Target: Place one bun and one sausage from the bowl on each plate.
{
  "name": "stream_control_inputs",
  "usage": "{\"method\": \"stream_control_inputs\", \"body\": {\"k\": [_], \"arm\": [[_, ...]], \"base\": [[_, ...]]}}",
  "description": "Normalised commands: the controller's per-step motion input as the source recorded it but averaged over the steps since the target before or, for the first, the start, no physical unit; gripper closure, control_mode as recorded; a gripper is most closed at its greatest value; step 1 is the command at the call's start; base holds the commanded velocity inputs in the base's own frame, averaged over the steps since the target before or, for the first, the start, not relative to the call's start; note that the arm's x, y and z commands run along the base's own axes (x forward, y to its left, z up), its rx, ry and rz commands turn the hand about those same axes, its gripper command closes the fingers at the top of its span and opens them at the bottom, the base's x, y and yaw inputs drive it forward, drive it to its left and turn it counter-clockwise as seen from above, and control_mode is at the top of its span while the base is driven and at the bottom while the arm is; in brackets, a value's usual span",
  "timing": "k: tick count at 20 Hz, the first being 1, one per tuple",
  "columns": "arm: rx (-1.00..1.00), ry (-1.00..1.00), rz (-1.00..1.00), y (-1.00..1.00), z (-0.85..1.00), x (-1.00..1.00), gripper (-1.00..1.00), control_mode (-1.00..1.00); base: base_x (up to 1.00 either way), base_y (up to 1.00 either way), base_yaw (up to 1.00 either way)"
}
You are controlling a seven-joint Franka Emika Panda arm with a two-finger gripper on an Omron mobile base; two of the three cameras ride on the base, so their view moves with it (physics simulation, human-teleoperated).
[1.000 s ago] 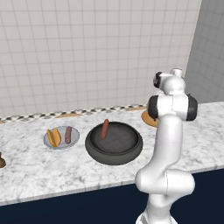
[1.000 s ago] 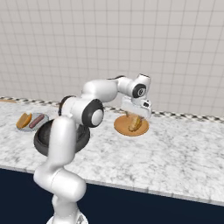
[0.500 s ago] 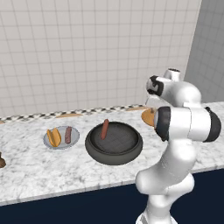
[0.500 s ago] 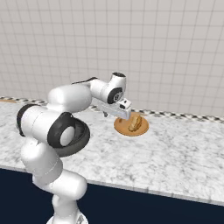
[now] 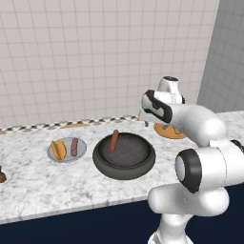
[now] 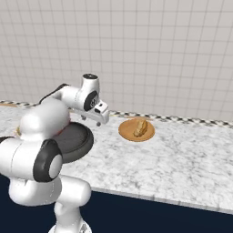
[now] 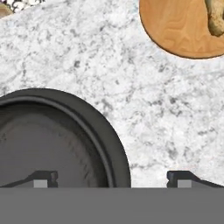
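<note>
The dark bowl [image 5: 143, 162] sits mid-counter with one sausage [image 5: 114, 140] leaning inside it. To its left, the light grey plate [image 5: 82, 151] carries a bun [image 5: 58, 149] and a sausage [image 5: 74, 146]. On the right, the orange-brown plate [image 6: 129, 134] holds a bun [image 6: 140, 127]. My gripper [image 6: 93, 120] hangs open and empty between bowl and orange plate, over the bowl's right rim [image 7: 111, 144]. In the hand view the orange plate [image 7: 179, 30] lies at the top right, with a bit of its bun [image 7: 215, 17] at the frame edge.
A small brown shaker [image 5: 1, 176] stands at the far left edge. A flat brown board [image 5: 71, 126] lies against the tiled back wall. Bare marble counter [image 6: 182, 159] spreads right of and in front of the orange plate.
The arm has swung left, away from above the orange-brown plate toward the bowl. The bun stays on that plate; the gripper is empty.
</note>
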Motion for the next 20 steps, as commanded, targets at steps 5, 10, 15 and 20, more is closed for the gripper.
{"method": "stream_control_inputs", "body": {"k": [5,10,15,20], "arm": [[0.0,0.0,0.01,0.9,0.25,0.0,-1.0,-1.0],[-0.02,0.0,0.02,0.87,-0.07,0.03,-1.0,-1.0],[-0.02,0.0,0.03,0.65,-0.18,0.3,-1.0,-1.0],[0.0,0.0,-0.01,0.52,-0.5,0.38,-1.0,-1.0]], "base": [[0.0,0.0,0.0],[0.0,0.0,0.0],[0.0,0.0,0.0],[0.0,0.0,0.0]]}}
